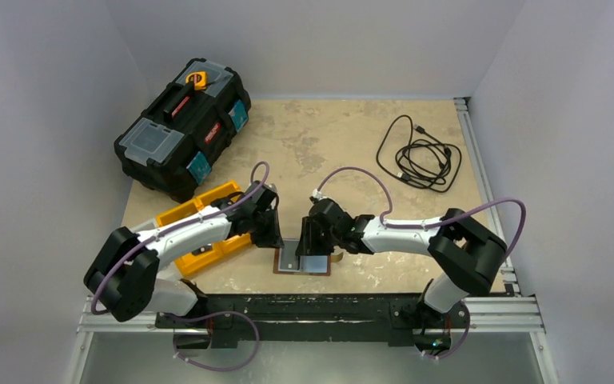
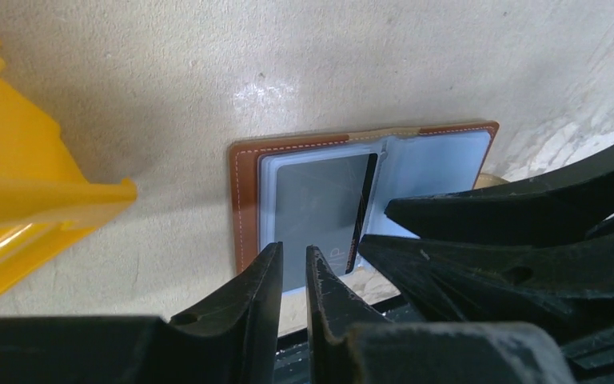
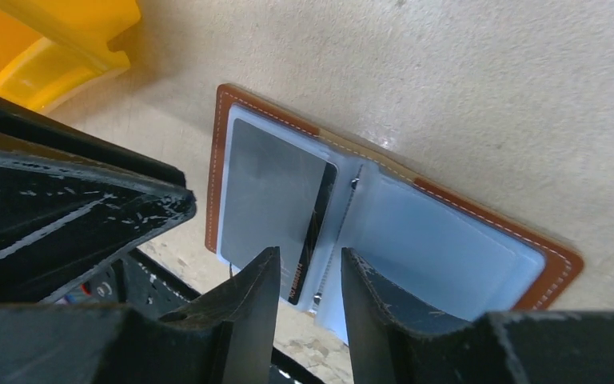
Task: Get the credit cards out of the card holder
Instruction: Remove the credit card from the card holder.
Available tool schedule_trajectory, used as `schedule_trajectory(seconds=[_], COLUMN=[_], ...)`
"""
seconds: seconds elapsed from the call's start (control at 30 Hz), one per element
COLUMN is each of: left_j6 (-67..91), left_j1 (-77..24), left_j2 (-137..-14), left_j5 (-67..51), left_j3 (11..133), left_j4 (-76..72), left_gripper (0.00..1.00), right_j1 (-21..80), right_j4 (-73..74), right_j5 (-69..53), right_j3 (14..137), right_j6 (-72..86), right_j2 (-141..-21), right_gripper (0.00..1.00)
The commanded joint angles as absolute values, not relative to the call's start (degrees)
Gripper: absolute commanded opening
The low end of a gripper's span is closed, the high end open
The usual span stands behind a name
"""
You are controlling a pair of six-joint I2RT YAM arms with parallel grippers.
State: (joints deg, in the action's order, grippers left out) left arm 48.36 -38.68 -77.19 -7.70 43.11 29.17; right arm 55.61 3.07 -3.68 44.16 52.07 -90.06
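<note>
Our left gripper [image 2: 292,262] and right gripper [image 3: 309,266] hang narrowly parted over the card holder [image 1: 313,267]. Opened flat, its length runs left-right.

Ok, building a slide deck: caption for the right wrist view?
Right end effector, fingers slightly apart, over the open card holder, a grey card in one clear sleeve.

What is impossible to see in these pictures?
Top view: open brown leather card holder partly under left claw and right claw.
Left wrist view: flat grey card's near edge hidden behind left claw; grip unclear.
Right wrist view: holder's near edge hidden by right claw; card print blurred.
</note>
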Motion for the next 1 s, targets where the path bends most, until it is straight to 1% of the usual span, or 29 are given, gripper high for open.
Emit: schedule_trajectory(seconds=[0.0,0.27,0.6,0.77,0.87,0.97], left_j6=[47.1,47.5,51.1,52.9,52.1,51.2], left_j1=[-38.6,-38.6,-41.2,-42.5,-42.5,-42.5], left_j2=[-79.0,-83.7,-85.2,-84.4,-80.7,-77.6], left_j5=[-8.6,-9.8,-8.6,-7.5,-3.9,-0.6], left_j3=[42.5,41.2,39.6,39.5,40.4,42.1], left_j4=[25.5,21.8,21.3,22.2,26.4,30.8], left_gripper=[0.15,0.06,0.00,0.01,0.08,0.11], right_j1=[55.7,54.8,51.8,51.1,50.5,50.1], right_j4=[-3.4,-6.3,-12.0,-14.2,-14.1,-13.6], right_j5=[-7.9,-9.3,-12.9,-14.7,-14.5,-14.0], right_j3=[45.1,42.6,38.5,37.9,37.4,36.8], right_j6=[53.7,54.7,55.2,55.6,55.3,55.0], right_j2=[-91.4,-93.7,-95.5,-96.9,-96.7,-96.6], right_gripper=[0.34,0.33,0.33,0.33,0.33,0.33])
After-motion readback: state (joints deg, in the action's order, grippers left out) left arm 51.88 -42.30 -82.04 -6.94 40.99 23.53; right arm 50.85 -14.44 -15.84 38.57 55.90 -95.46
